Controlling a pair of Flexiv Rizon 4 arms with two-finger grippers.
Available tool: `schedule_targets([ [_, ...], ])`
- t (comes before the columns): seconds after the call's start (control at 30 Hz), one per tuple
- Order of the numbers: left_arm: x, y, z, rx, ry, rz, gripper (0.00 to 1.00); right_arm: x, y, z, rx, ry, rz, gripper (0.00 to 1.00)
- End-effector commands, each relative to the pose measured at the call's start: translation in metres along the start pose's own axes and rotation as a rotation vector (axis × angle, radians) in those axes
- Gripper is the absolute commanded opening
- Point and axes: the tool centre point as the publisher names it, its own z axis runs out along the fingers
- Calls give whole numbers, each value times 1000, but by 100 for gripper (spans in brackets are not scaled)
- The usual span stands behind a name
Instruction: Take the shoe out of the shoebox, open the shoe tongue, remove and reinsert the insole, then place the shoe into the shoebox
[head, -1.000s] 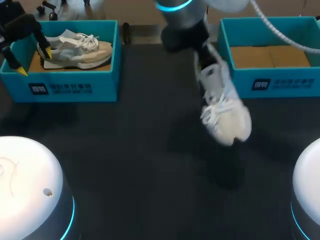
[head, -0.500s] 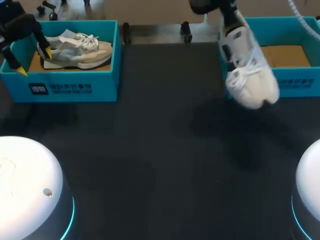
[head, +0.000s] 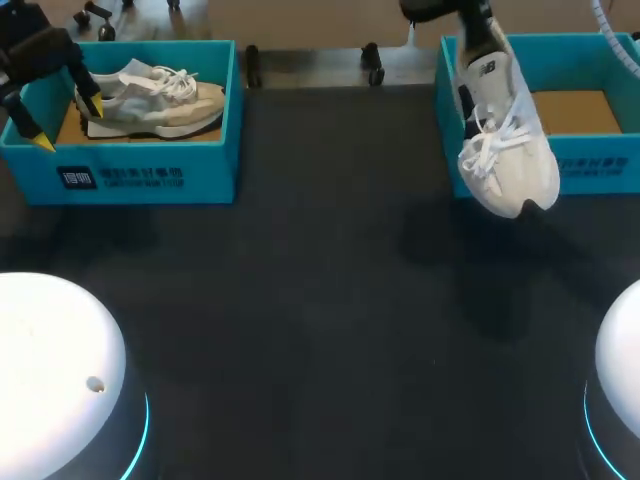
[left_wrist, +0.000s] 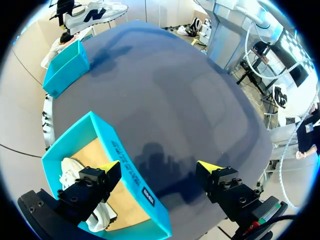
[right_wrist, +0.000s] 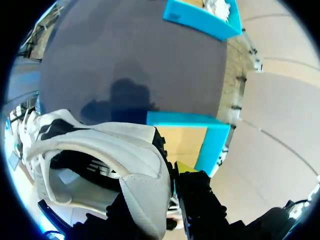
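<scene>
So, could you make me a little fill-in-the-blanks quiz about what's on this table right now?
The right gripper holds the white shoe by its ____.
The grey shoe lies inside the ____ shoebox.
The left gripper is ____, holding nothing.
Missing words: heel; left; open.

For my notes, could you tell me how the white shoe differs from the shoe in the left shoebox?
The white shoe hangs about level in the air, held at its heel by the right gripper; the grey-and-beige shoe lies inside the left shoebox. The white shoe is nearly all white, the grey-and-beige shoe two-toned. Both have white laces.
</scene>
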Motion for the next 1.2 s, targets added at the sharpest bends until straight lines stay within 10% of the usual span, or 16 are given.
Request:
schedule_targets([
  [0.03, 0, 0, -1, -2, 2, 0, 100, -32, -36, 3, -3, 53, -9, 0],
  [0.53, 0, 0, -1, -2, 2, 0, 100, -95, -181, 85, -70, 91, -73, 0],
  [1.03, 0, 0, -1, -2, 2, 0, 100, -97, -186, 92, -75, 115, -65, 0],
  [1.2, 0, 0, -1, -2, 2, 0, 100, -113, -204, 126, -118, 131, -12, 0],
])
